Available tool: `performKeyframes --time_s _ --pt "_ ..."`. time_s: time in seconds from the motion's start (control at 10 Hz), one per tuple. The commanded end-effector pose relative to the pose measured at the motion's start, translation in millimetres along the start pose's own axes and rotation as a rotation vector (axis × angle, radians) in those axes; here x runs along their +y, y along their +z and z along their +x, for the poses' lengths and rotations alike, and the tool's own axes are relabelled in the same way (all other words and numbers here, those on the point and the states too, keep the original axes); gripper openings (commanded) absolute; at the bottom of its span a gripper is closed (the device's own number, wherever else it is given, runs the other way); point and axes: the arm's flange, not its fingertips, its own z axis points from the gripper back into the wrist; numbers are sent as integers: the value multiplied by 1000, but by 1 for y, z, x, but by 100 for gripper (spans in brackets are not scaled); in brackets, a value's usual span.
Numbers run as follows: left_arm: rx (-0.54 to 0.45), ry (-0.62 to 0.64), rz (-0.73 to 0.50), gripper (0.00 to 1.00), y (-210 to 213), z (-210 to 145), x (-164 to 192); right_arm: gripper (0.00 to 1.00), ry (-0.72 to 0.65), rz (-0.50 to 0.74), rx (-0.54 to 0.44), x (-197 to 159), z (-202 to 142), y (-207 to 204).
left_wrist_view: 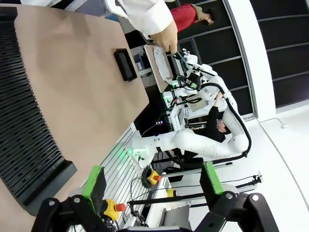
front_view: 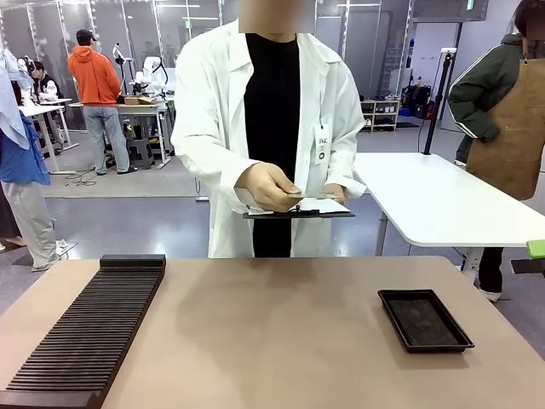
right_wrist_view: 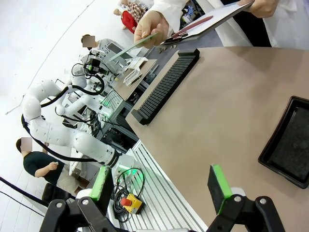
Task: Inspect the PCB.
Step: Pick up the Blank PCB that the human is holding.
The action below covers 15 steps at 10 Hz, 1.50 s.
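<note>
The PCB [right_wrist_view: 133, 47] is held by one end in the person's hand [front_view: 268, 186], beyond the far edge of the table [front_view: 272, 358] at about twelve o'clock in the front view. It sits just beside the clipboard [front_view: 298, 212], which is carried in the other hand. The chief risk is judged to lie in any handover. The board is thin and pinched only at one end, so a careless reach could knock it from the fingers. It could also be clamped across its patterned face rather than by its edges, or caught together with the clipboard close beneath it. A long reach across the table could further brush the slotted black rack [front_view: 85, 332] at eight o'clock or the shallow black tray [front_view: 424, 319] at four o'clock. How the board's face is turned cannot be settled, since it is seen small and nearly edge-on. The left gripper [left_wrist_view: 152, 186] is spread wide in its wrist view, with its green pads [left_wrist_view: 94, 180] well apart. Nothing is held between them and nothing is touched. The right gripper [right_wrist_view: 159, 188] is likewise spread wide and empty, poised off the near side of the table, well apart from the board.
</note>
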Motion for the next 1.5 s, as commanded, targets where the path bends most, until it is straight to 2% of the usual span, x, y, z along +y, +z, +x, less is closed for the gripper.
performKeyframes --time_s 0.0,0.3,0.4,0.5,0.8,1.1,1.4 --pt "6 5 -21 100 1 -1 0 100 19 6 -12 0 1 1" --pt "6 5 -21 100 1 -1 0 100 0 0 0 0 0 0" --pt "6 5 -21 100 1 -1 0 100 -151 -39 -88 8 21 -15" --pt "6 5 -21 100 1 -1 0 100 -244 58 -123 16 39 -31" --pt "6 5 -21 100 1 -1 0 100 -440 90 -158 27 85 -71" --pt "6 5 -21 100 1 -1 0 100 -637 166 -139 36 122 -116" --pt "6 5 -21 100 1 -1 0 100 -711 147 -34 35 137 -167"
